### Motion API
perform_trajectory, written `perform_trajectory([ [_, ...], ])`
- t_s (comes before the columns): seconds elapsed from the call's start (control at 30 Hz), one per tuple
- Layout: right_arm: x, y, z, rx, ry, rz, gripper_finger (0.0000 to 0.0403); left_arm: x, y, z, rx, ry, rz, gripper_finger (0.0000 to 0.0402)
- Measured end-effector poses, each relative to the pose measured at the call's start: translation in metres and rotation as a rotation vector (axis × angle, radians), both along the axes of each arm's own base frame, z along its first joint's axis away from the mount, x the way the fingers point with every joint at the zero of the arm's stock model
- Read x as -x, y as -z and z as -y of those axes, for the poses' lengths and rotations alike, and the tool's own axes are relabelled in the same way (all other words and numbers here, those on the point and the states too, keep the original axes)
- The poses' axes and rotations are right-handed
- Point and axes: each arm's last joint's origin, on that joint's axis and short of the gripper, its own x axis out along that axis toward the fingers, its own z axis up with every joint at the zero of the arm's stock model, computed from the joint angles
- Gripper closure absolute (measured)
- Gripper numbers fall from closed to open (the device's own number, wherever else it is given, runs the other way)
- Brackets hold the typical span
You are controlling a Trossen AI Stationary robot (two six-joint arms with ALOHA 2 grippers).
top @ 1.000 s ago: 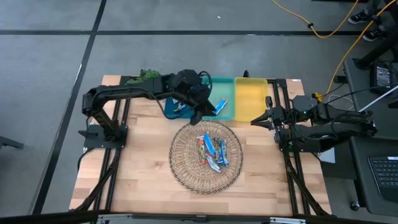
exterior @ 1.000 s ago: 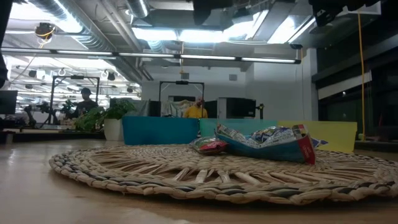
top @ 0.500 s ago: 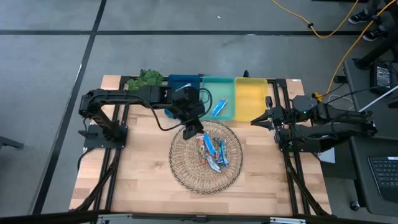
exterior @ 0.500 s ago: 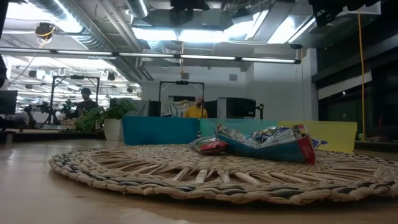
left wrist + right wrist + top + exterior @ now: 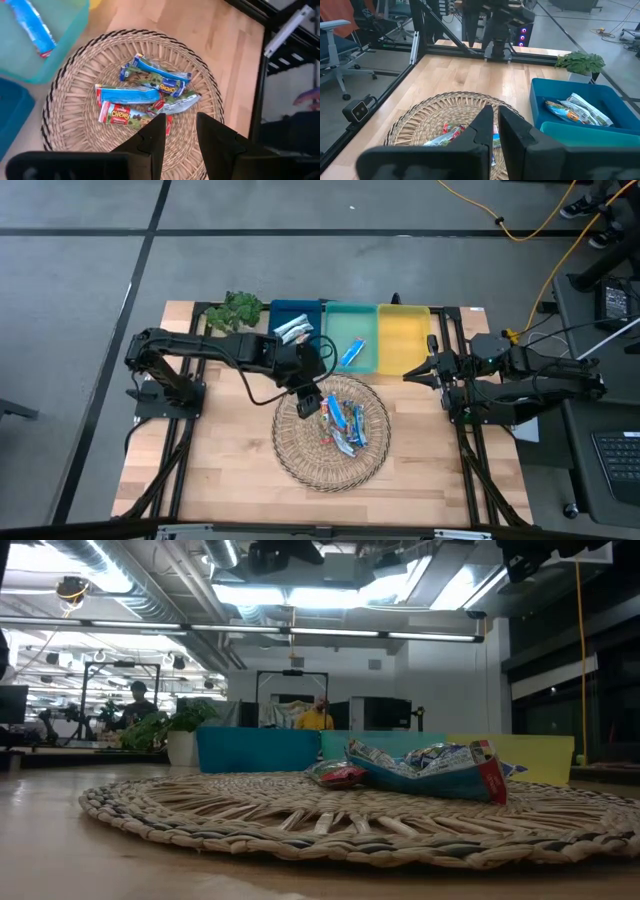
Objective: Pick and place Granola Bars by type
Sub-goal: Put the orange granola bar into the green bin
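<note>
Several granola bars lie in a pile on a round woven mat: blue ones, a red-ended one and a silver one. They also show in the low view as a pile. One blue bar lies in the teal bin, and silver-white bars lie in the blue bin. My left gripper hangs open and empty above the mat's far-left part, just left of the pile. My right gripper waits shut at the table's right side.
Three bins stand in a row along the far edge: blue, teal, yellow. A green plant sits left of the blue bin. Bare wood lies left and near of the mat. Black frame rails run along both sides.
My left gripper has moved from over the blue and teal bins toward the near edge and now hangs over the mat's far-left part. As the arm drew back, the blue bin and the silver-white bars in it came into view. The bars on the mat have not moved.
</note>
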Motion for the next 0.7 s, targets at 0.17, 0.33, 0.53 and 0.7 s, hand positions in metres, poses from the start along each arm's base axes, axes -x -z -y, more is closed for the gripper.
perform_trajectory([
  [0.17, 0.000, 0.000, 0.000, 0.000, 0.000, 0.000, 0.0370, 0.002, 0.001, 0.011, -0.022, -0.111, -0.010, 0.0300],
  [0.33, 0.000, 0.000, 0.000, 0.000, 0.000, 0.000, 0.0370, 0.003, 0.007, 0.023, -0.062, -0.227, -0.042, 0.0300],
  [0.53, 0.000, 0.000, 0.000, 0.000, 0.001, 0.000, 0.0370, -0.011, 0.032, 0.032, -0.044, -0.325, -0.120, 0.0295],
  [0.7, 0.000, 0.000, 0.000, 0.000, 0.000, 0.000, 0.0370, -0.029, 0.064, 0.035, -0.041, -0.372, -0.203, 0.0284],
])
